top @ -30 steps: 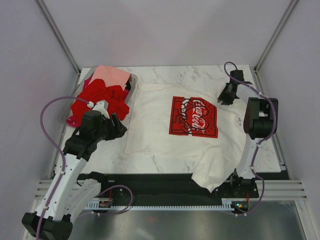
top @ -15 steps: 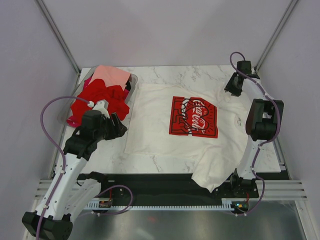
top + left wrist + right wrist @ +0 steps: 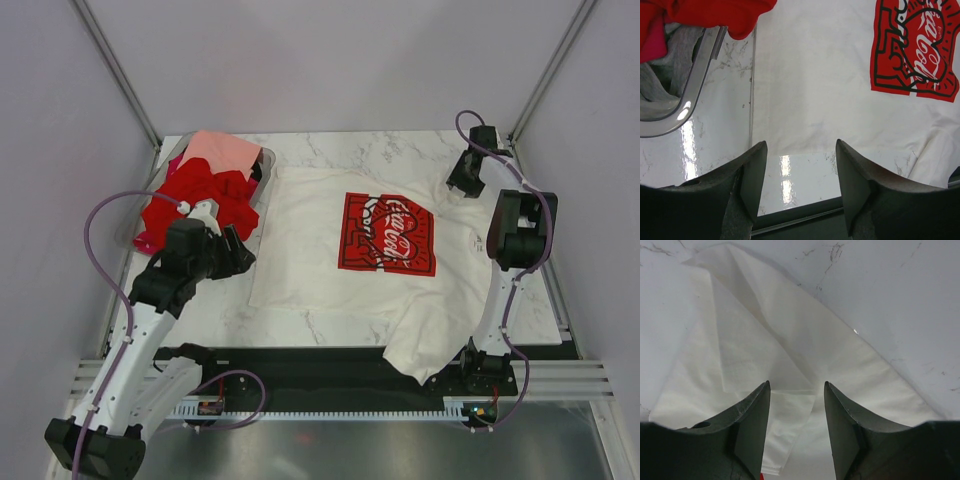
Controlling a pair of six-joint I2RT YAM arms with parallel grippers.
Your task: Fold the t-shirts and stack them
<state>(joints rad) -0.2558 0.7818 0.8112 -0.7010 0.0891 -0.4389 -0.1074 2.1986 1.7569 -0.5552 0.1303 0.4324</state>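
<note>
probably a lab: white enclosure walls point(image 3: 330, 60), aluminium frame point(image 3: 114, 70).

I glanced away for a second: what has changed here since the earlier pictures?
The right pincer drew back toward the far edge of the table, opening as it went, and now hangs empty above a sleeve of the cream t-shirt. The left pincer, the shirt and the bin of red tees stayed put.

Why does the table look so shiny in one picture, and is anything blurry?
Left wrist view: white glare streaks on the marble table and the clear bin rim. Right wrist view: soft fold shadows on the cream-white t-shirt. Top view: evenly lit, sharp.
</note>
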